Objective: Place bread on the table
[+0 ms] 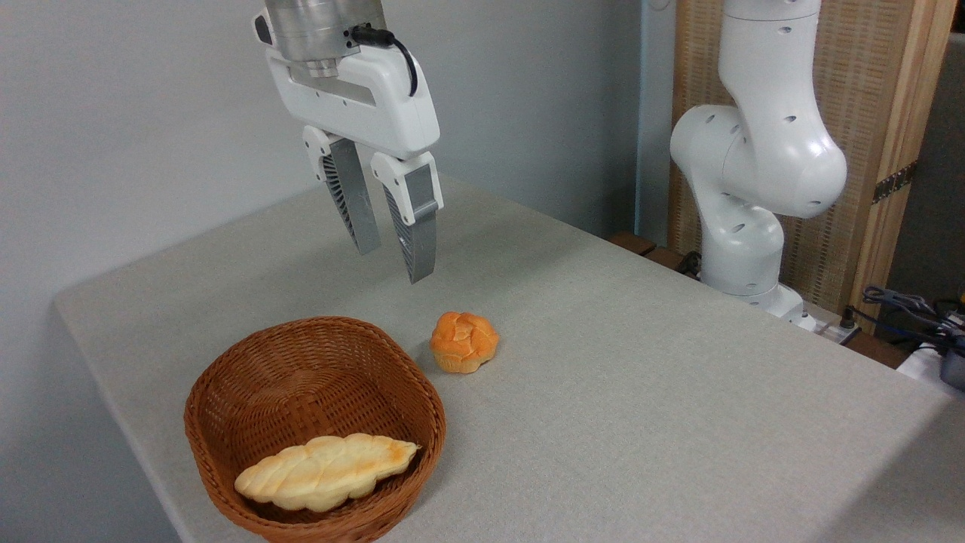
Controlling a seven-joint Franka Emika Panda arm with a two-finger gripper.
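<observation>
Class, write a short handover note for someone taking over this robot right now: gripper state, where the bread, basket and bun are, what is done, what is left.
Gripper: open, empty, hanging above the table behind the basket.
Bread: lying in the basket, along its near side, untouched.
Orange bun: on the table just right of the basket; not part of the job.
Done: nothing yet.
Left: descend into the basket, grasp the bread, lift it out, set it on bare table.

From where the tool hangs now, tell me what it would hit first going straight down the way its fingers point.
Probably bare table, behind the basket and left of the orange bun. The open tool holds nothing; its fingers point down, tilted slightly. Depth is unclear from one view, so the basket's far rim might be close.
</observation>
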